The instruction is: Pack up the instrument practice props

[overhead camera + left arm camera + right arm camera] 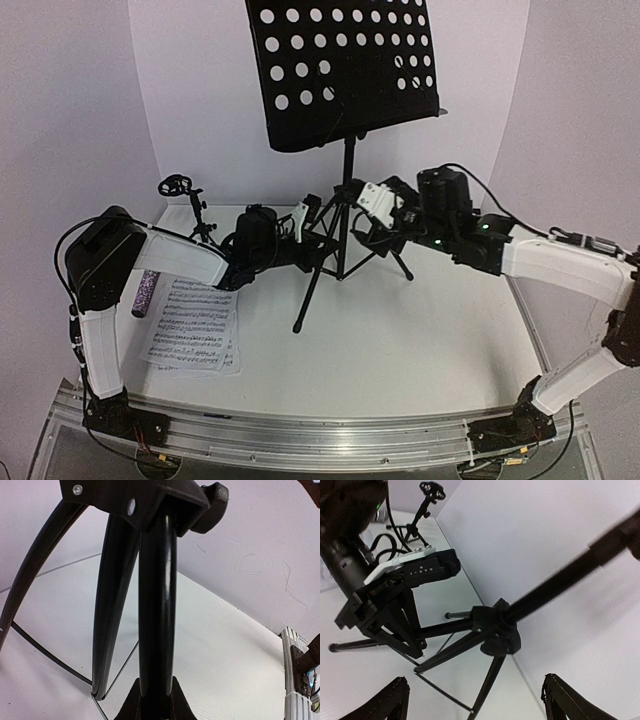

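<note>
A: Music stand [340,125] first: how does it look?
B: Tall, black, upright on three splayed legs, with a tilted desk full of round holes.
A: Who has it?
B: The left gripper [156,702] is clamped tight on one black tube just below the leg joint [497,630]. That tube is a leg, not the pole.
A: And the right gripper [475,682]?
B: Spread wide, with nothing in it. The leg joint sits just ahead of its fingers, apart from both.
A: The smaller things?
B: Well to the left of the left gripper, by that arm's elbow, a glittery purple microphone [145,293] lies flat just beside the sheet music [195,330]. The little black mic stand [190,205] is upright off to that gripper's left.
A: Any writing?
B: Printed staves on the pages, too small to read.
</note>
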